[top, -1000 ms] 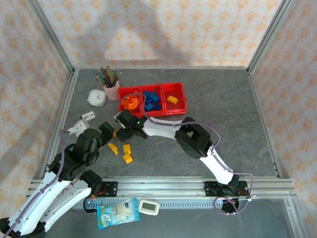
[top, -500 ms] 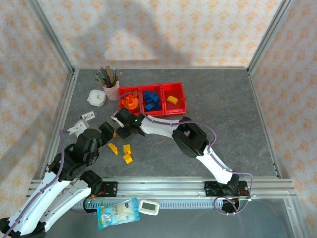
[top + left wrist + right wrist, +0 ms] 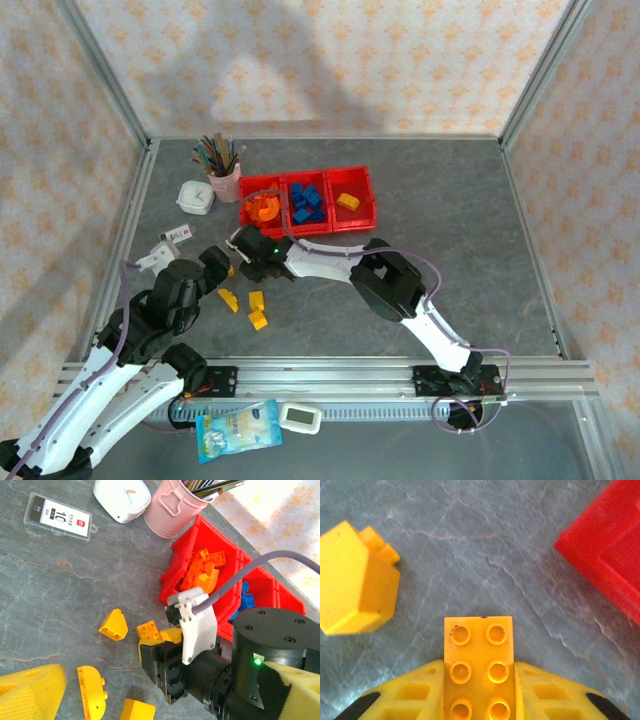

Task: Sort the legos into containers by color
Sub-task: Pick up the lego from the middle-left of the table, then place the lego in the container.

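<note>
Legos [image 3: 256, 300] in yellow lie loose on the gray table [image 3: 450, 230], left of centre in the lower half of the top view. There are four of them, three below the two wrists. The containers [image 3: 362, 223], three red bins joined in a row, sit above the middle of the frame. The left bin holds orange pieces [image 3: 263, 207], the middle bin holds blue bricks [image 3: 306, 203], and the right bin holds a single yellow brick [image 3: 347, 201]. A pink cup [image 3: 224, 182] of pencils and a white box [image 3: 196, 197] stand left of the bins. The right gripper [image 3: 244, 266] reaches to a spot below the left bin, and the left gripper [image 3: 220, 265] is just beside it.

In the left wrist view, that arm's own fingers [image 3: 30, 687] are spread wide, one at each lower corner. Between them is the right gripper's black body, with a studded yellow brick [image 3: 148, 630] at its tip. A sloped yellow piece [image 3: 112, 625] lies just left of that brick. A curved piece [image 3: 92, 697] lies lower in the frame. At upper right, orange arch pieces are heaped in the nearest bin, and blue bricks show in the next one.

In the right wrist view, the yellow fingers [image 3: 545, 690] pinch the studded yellow brick from both sides at bottom centre. The sloped piece sits apart at upper left. A red bin corner fills the upper right, its contents hidden.
</note>
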`<state>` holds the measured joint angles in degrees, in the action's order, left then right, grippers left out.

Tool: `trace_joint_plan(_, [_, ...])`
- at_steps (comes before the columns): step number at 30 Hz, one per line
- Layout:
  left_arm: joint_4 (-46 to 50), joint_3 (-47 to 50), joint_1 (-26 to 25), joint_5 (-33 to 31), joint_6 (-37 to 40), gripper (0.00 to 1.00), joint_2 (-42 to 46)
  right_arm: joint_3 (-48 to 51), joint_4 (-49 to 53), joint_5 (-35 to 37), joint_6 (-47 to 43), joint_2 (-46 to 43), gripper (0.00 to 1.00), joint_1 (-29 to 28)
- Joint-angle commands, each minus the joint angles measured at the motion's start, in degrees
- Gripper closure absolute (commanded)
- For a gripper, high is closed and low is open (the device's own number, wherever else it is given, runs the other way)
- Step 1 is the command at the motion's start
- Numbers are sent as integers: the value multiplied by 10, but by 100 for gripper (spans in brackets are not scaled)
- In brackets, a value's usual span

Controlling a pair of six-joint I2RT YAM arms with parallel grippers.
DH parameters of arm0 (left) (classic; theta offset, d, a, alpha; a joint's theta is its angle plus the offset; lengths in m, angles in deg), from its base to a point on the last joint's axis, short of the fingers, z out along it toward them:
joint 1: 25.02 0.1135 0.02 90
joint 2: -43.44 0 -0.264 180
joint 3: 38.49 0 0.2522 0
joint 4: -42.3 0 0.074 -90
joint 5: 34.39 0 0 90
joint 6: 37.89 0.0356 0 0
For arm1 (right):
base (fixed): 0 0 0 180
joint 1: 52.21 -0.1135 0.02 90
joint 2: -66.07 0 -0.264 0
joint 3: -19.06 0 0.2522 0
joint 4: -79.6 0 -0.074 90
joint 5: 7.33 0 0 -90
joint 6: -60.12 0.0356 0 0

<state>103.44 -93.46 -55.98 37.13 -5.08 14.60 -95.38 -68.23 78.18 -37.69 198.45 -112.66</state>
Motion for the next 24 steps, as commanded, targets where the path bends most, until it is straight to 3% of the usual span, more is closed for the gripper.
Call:
trace_joint_plan(1, [6, -15, 4, -8, 2, 1, 2, 42, 10, 4, 24, -61, 69, 4])
trace_joint_plan(7, [-31, -19, 3, 17, 24, 1, -21, 149, -32, -27, 76, -173, 69, 38])
trace_joint_plan(13, [-95, -16, 3, 58, 53, 1, -69, 235, -56, -65, 124, -283, 69, 122])
trace_joint_plan(15, [-120, -14, 4, 75, 62, 1, -89, 248, -59, -46, 135, -305, 68, 159])
trace_joint_plan(24, [-201, -22, 3, 121, 92, 1, -168, 178, -38, 72, 170, -236, 68, 279])
